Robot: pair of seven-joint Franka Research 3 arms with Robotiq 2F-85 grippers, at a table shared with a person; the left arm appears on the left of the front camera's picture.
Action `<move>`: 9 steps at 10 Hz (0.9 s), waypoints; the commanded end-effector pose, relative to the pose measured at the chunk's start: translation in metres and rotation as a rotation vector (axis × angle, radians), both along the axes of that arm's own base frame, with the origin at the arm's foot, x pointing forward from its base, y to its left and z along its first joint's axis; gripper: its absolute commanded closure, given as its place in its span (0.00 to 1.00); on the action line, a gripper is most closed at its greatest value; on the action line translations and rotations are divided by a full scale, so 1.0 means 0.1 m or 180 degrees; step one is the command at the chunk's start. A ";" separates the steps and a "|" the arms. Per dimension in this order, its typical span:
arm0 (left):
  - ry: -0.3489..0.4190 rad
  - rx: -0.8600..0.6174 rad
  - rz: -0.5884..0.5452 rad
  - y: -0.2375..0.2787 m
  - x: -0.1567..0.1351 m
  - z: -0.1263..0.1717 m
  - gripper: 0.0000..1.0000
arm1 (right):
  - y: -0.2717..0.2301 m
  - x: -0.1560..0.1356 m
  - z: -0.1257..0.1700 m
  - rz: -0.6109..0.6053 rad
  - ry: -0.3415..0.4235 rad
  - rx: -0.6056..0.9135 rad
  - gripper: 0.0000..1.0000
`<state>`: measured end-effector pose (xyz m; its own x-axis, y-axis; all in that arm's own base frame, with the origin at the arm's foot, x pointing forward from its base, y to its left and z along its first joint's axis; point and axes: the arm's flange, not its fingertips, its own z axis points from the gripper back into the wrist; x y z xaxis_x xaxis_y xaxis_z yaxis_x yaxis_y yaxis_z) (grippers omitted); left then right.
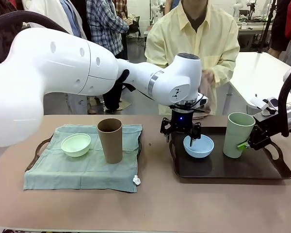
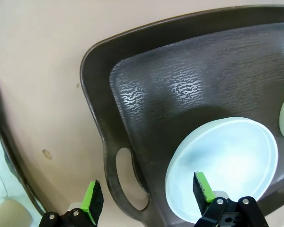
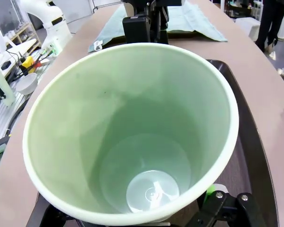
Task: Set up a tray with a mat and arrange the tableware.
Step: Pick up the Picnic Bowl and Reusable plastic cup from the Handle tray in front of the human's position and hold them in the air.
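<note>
As we look across the tan table (image 1: 184,204), both claws are at the dark tray (image 1: 223,171), jaws wide.
Near left, we've got the green mat (image 1: 63,172) over a second tray (image 1: 35,151), carrying the mint green bowl (image 1: 75,144) beside the upright brown cup (image 1: 110,141). On the right, the left gripper (image 1: 181,141) hangs released, one finger over the light blue bowl (image 1: 199,146). The right gripper (image 1: 238,144) straddles the pale green cup (image 1: 236,131), unclenched, with one pad at its wall. Farther off, the left arm (image 1: 63,68) blocks part of the room, and a person in a yellow shirt (image 1: 196,34) faces us.
</note>
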<state>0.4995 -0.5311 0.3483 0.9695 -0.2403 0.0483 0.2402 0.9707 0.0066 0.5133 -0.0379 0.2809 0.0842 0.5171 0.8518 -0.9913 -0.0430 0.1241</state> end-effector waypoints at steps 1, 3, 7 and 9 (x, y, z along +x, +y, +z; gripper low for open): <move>0.0144 -0.0092 0.0139 -0.09 0.05 0.02 0.00 | 0.06 0.02 -0.03 -0.0066 0.0051 0.0052 0.00; 0.0123 -0.0177 0.0151 -0.14 0.07 -0.01 0.00 | 0.06 0.02 -0.03 -0.0054 0.0078 0.0034 0.00; 0.0084 -0.0172 0.0149 -0.13 0.09 -0.04 1.00 | 0.06 0.01 -0.05 0.0014 0.0070 0.0048 1.00; 0.0065 -0.0168 0.0150 -0.13 0.09 -0.03 1.00 | 0.05 0.01 -0.04 0.0022 0.0067 0.0050 1.00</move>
<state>0.5048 -0.5401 0.3427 0.9770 -0.2119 0.0259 0.2130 0.9757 -0.0522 0.5123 -0.0361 0.2791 0.0911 0.5089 0.8560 -0.9894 -0.0511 0.1356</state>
